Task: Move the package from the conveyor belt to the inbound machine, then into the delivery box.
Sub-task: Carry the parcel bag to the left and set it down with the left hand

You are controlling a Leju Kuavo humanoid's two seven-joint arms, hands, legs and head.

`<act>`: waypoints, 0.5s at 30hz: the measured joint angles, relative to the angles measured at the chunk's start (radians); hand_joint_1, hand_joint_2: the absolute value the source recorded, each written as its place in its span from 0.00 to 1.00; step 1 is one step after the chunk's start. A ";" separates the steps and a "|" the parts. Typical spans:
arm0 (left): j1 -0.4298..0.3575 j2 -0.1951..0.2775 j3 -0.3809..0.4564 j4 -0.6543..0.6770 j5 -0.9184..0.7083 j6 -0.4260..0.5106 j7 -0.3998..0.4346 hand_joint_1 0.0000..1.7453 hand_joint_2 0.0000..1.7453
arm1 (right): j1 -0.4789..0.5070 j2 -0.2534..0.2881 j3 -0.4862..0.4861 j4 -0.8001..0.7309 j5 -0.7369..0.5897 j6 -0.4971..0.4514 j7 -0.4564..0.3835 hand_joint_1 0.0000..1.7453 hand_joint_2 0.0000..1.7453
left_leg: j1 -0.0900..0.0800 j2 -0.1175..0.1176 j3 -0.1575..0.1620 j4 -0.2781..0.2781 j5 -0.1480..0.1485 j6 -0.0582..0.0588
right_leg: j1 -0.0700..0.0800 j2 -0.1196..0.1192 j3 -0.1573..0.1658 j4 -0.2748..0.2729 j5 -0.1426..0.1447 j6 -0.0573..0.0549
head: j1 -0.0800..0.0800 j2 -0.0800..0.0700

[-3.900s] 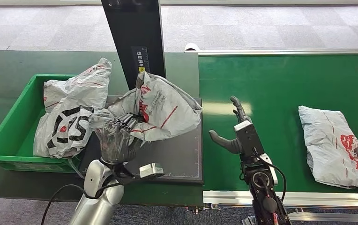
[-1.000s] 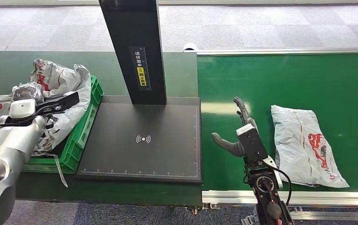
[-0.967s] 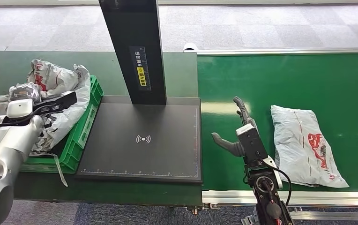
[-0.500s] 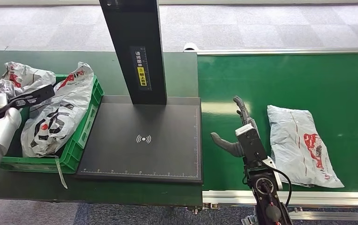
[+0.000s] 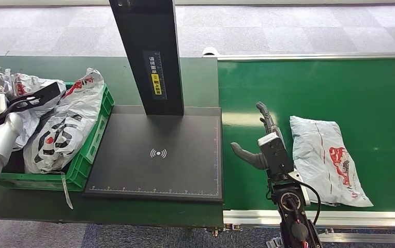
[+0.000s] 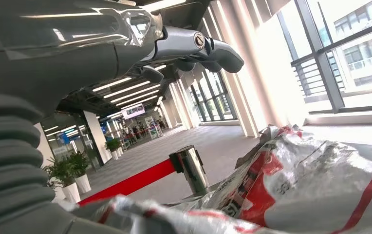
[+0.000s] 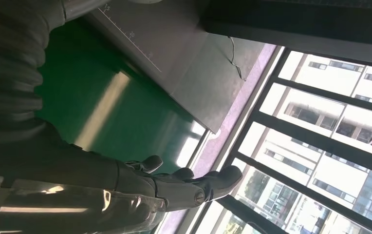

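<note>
- A green plastic delivery box (image 5: 96,135) sits on the dark green surface (image 5: 195,77) at its left end, holding crumpled grey plastic packages with red and black print (image 5: 63,129) that bulge above its rim.
- The left hand (image 5: 27,98) hangs over the box's left side, fingers straight and spread, nothing clasped in them; part of the hand is cut off by the picture's edge.
- Just right of the box lies the flat black inbound machine (image 5: 159,155), matt, with a tall black post at its far edge.
- On the glossy green conveyor belt (image 5: 314,82) lies a soft, wrinkled grey package (image 5: 324,157), near the front edge.
- The right hand (image 5: 260,139) stands open just beside the package, thumb spread, holding nothing; whether it touches the package is unclear.
</note>
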 joint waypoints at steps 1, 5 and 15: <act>-0.002 0.001 0.000 -0.003 0.003 0.001 -0.005 0.00 0.00 | -0.002 0.000 0.000 0.000 0.001 0.000 0.000 0.00 1.00 | 0.000 0.000 0.000 0.000 0.000 0.000 | 0.000 0.000 0.000 0.000 0.000 0.000 | 0.000 0.000; -0.001 0.011 0.002 -0.022 0.027 0.026 -0.016 0.00 0.00 | -0.004 0.000 0.001 0.000 0.004 0.001 0.000 0.00 1.00 | 0.000 0.000 0.000 0.000 0.000 0.000 | 0.000 0.000 0.000 0.000 0.000 0.000 | 0.000 0.000; 0.025 0.027 0.083 -0.156 0.165 0.316 -0.084 0.00 0.00 | -0.005 -0.001 0.003 0.004 0.003 0.000 0.000 0.00 1.00 | 0.000 0.000 -0.001 0.000 0.000 0.000 | 0.000 0.000 -0.001 0.000 0.000 0.000 | 0.000 0.000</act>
